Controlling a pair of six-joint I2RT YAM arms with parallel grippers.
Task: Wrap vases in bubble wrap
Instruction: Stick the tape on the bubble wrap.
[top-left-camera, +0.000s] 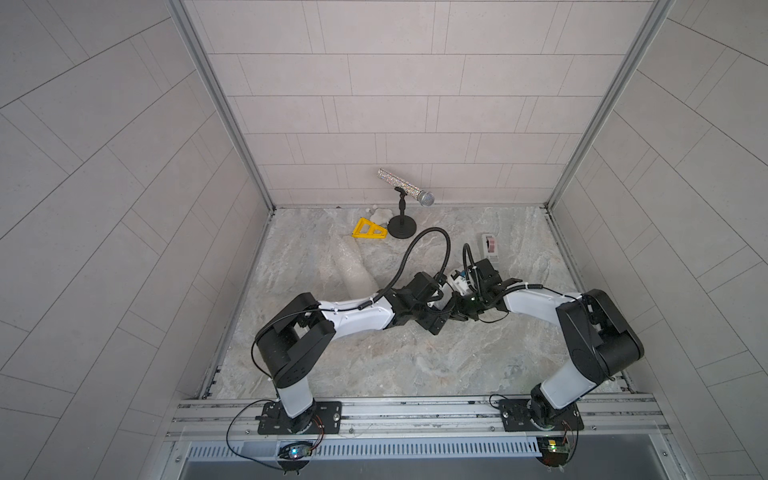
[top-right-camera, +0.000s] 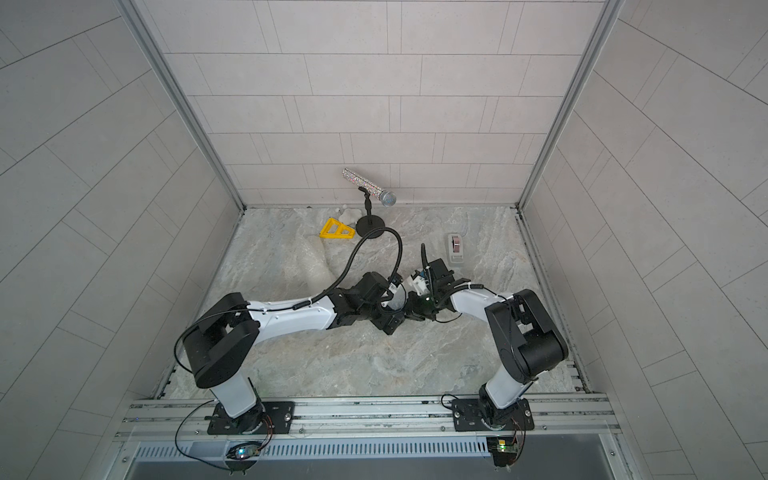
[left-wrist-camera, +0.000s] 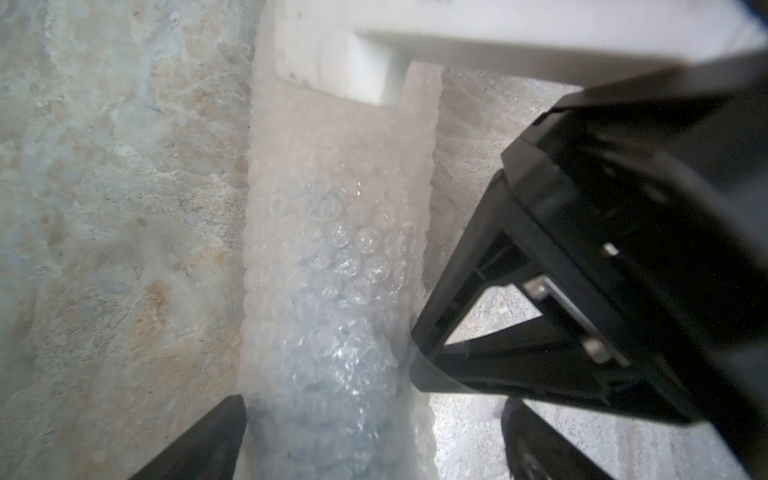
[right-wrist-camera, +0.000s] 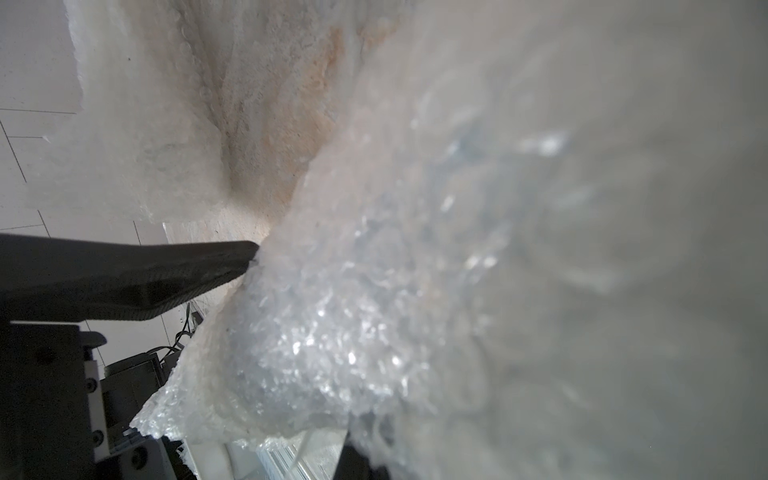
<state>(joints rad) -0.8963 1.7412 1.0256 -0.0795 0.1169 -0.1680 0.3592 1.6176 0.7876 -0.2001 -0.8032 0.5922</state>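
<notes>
Bubble wrap (left-wrist-camera: 332, 249) sleeves the light-blue vase (left-wrist-camera: 328, 374) lying mid worktop (top-left-camera: 374, 365); right hand (right-wrist-camera: 251, 257) pinches the wrap's edge shut, left hand (left-wrist-camera: 374, 409) gapes wide astride it. If that pinch slips, the roll may unfurl.

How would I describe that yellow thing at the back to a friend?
Find the back edge of the marble tabletop, where a glittery microphone stands on a black round base. Just left of that base sits a triangular frame, the only bright yellow thing there.
</notes>
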